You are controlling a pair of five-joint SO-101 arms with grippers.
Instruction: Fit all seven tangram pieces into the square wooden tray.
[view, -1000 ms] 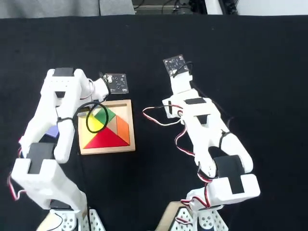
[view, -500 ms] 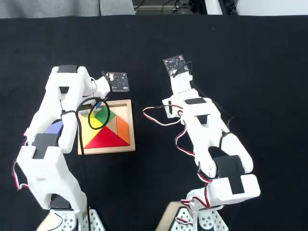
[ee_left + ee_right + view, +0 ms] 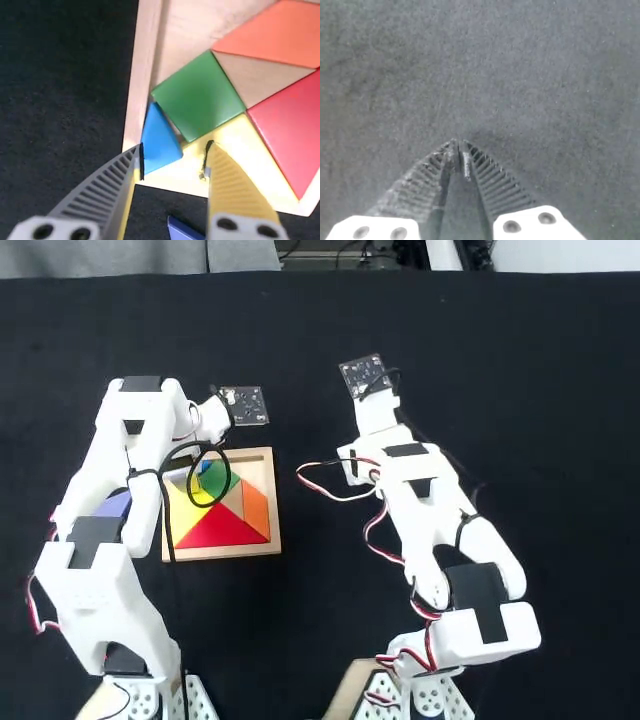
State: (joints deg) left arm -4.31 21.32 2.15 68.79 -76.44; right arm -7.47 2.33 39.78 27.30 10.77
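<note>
I'm watching my left pincer (image 3: 172,153) spreading around the blue triangle (image 3: 159,140), which is sitting in the wooden tray's (image 3: 142,65) corner against one finger, beside the green square (image 3: 200,97). The right pincer (image 3: 458,150) is hanging pressed together over the tabletop (image 3: 520,60). The left arm is hiding most of a purple piece (image 3: 113,506).

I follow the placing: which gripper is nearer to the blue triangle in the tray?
Left. The left gripper has the blue triangle between its open jaws at the tray edge; the right gripper is over the table.
</note>
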